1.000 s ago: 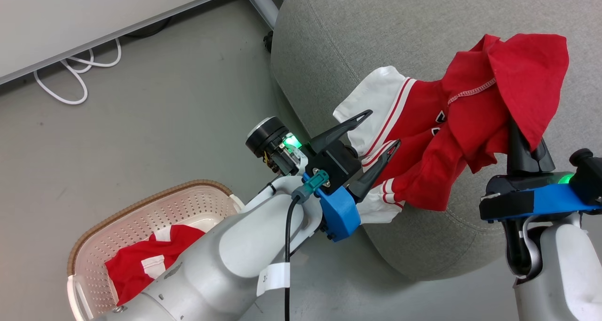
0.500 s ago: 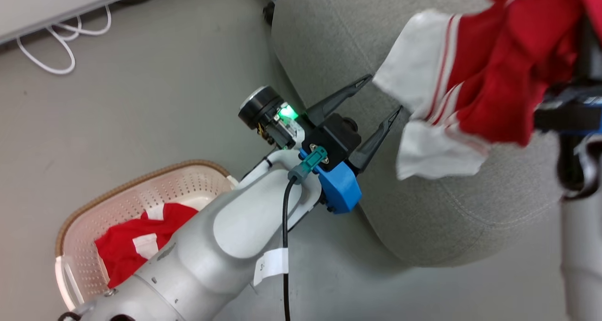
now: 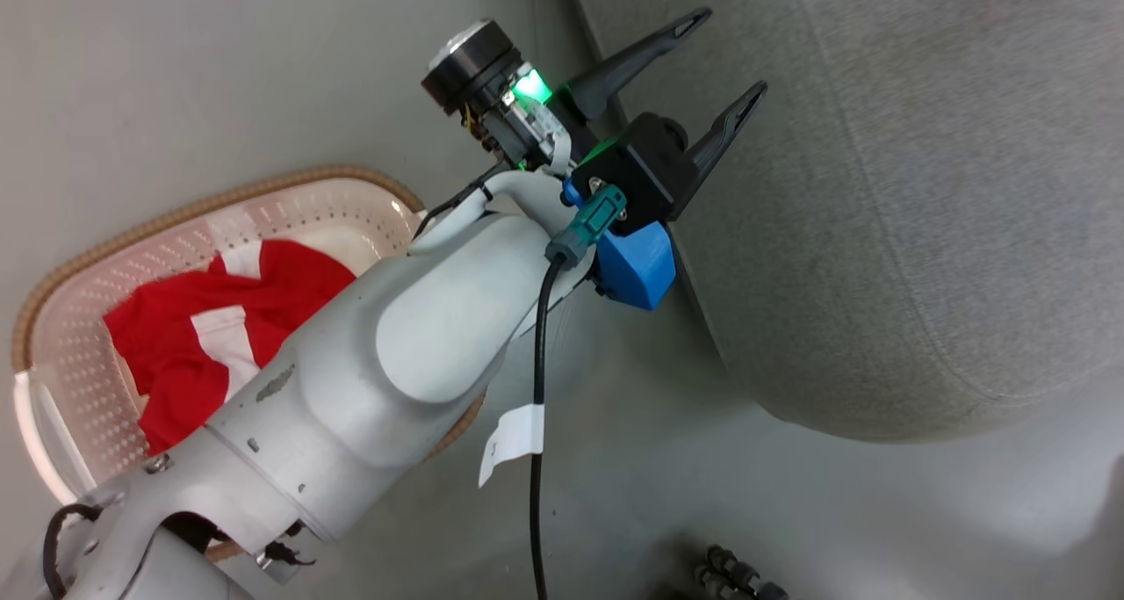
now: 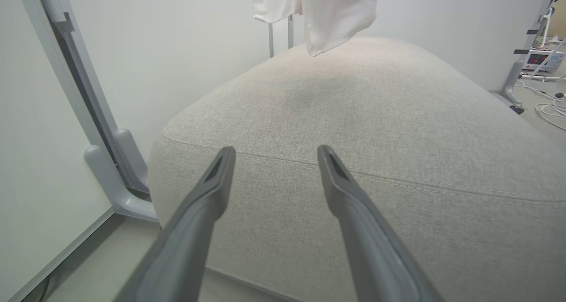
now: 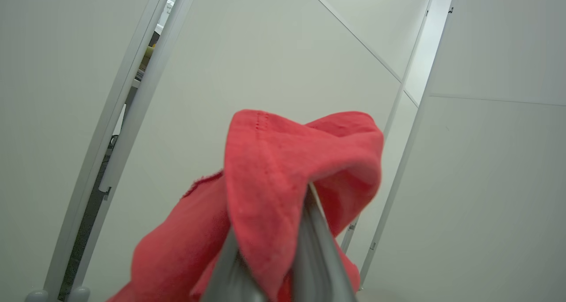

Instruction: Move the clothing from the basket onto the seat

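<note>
Clothing in the basket: a red garment [image 3: 202, 319] with white panels lies crumpled on the bottom of the basket [image 3: 79, 257], reaching toward the rim nearest the robot.
Clothing lifted: a second red piece [image 5: 274, 160] hangs draped over the right gripper [image 5: 283, 231], raised in front of the wall and resting on no surface.
Right fingers [image 5: 318, 258]: pressed together on that red fabric, their tips buried in its fold.
Pale flap [image 4: 327, 14]: pinkish-white fabric hangs over the far edge of the seat [image 4: 398, 129]. What holds it is out of frame, and I cannot tell whether it touches the cushion.
Left gripper [image 4: 276, 149]: fingers spread wide with nothing between them, pointing at the seat's near edge, just off the cushion.
Left forearm [image 3: 421, 336]: pale grey, crossing over the basket's rim on the seat side. A black cable [image 3: 537, 495] with a white tag runs down it.
Basket: cream, perforated, with a brown woven rim. It stands on the floor [image 3: 219, 73] near the seat's corner, with a strip of floor between them.
Seat surface: grey woven upholstery with rounded corners and a stitched seam below the top edge.
Floor: smooth, grey-green, with a dull sheen. A dark ribbed cable [image 3: 729, 574] lies at the bottom edge of the head view.
Room: white wall panels [image 5: 265, 50] in pale grey frames. A rounded grey partition foot [image 4: 110, 178] stands by the seat's left corner. Far right are a small unit with a red display [image 4: 541, 59] and white cables [image 4: 552, 112] on the floor.
</note>
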You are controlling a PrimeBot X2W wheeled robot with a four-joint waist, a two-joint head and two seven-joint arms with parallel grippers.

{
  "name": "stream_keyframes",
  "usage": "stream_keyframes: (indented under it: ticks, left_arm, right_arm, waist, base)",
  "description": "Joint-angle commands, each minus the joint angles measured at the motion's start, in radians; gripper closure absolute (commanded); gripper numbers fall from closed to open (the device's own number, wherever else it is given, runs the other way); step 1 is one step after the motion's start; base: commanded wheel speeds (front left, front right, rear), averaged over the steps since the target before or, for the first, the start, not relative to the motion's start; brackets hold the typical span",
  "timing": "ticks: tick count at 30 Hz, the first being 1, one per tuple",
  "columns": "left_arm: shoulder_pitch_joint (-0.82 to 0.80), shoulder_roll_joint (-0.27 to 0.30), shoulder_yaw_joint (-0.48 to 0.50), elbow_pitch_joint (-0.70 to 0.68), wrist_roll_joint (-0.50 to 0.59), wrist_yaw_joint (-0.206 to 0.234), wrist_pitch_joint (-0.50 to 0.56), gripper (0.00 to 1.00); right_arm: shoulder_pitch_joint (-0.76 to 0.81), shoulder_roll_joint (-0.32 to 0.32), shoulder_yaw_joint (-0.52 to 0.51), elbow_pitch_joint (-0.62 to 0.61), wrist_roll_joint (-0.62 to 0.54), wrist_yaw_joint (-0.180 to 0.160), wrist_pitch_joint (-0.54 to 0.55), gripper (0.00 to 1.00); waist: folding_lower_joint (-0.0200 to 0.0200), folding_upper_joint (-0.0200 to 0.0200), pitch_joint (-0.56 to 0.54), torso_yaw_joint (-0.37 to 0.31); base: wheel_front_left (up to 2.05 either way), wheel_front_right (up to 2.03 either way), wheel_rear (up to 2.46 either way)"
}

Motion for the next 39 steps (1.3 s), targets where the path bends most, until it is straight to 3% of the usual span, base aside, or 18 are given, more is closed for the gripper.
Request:
stream_keyframes:
  ticks: [1, 7, 19, 26, 28, 29, 39]
  left_arm:
    - [-0.027, 0.007, 0.001, -0.003, 0.005, -0.003, 0.003, 0.0]
    - [-0.07, 0.015, -0.014, -0.01, 0.022, -0.006, 0.012, 0.0]
    - [-0.087, 0.017, -0.025, -0.022, 0.018, 0.002, 0.006, 0.0]
    - [-0.092, 0.018, -0.028, -0.021, 0.014, 0.006, 0.002, 0.0]
    - [-0.085, 0.02, -0.028, -0.018, 0.011, 0.007, 0.0, 0.0]
    - [-0.079, 0.019, -0.028, -0.018, 0.008, 0.009, -0.001, 0.0]
    - [-0.015, 0.01, -0.008, -0.02, -0.018, 0.021, -0.01, 0.0]
  right_arm:
    - [-0.024, -0.014, -0.016, 0.02, 0.003, 0.0, -0.003, 1.0]
    - [-0.031, -0.039, -0.048, 0.143, -0.029, 0.0, -0.004, 1.0]
    - [0.085, 0.091, -0.09, 0.361, -0.065, 0.0, -0.003, 1.0]
    - [0.126, 0.134, -0.071, 0.422, -0.056, 0.0, -0.003, 1.0]
    - [0.138, 0.144, -0.07, 0.411, -0.048, 0.0, -0.003, 0.51]
    - [0.145, 0.15, -0.07, 0.4, -0.047, 0.0, -0.003, 0.02]
    - [0.325, 0.188, -0.047, 0.261, -0.048, 0.0, -0.003, 0.0]
  waist:
    - [-0.0001, 0.0, 0.069, 0.013]
    - [-0.0001, 0.0, 0.14, 0.03]
    - [-0.0001, 0.0, 0.171, 0.061]
    - [-0.0001, 0.0, 0.165, 0.065]
    - [-0.0001, 0.0, 0.156, 0.061]
    - [-0.0001, 0.0, 0.15, 0.06]
    - [-0.0001, 0.0, 0.038, 0.054]
  base:
    - [0.0, 0.0, 0.0]
    - [0.0, 0.0, 0.0]
    - [0.0, 0.0, 0.0]
    - [0.0, 0.0, 0.0]
    - [0.0, 0.0, 0.0]
    - [0.0, 0.0, 0.0]
    - [0.0, 0.0, 0.0]
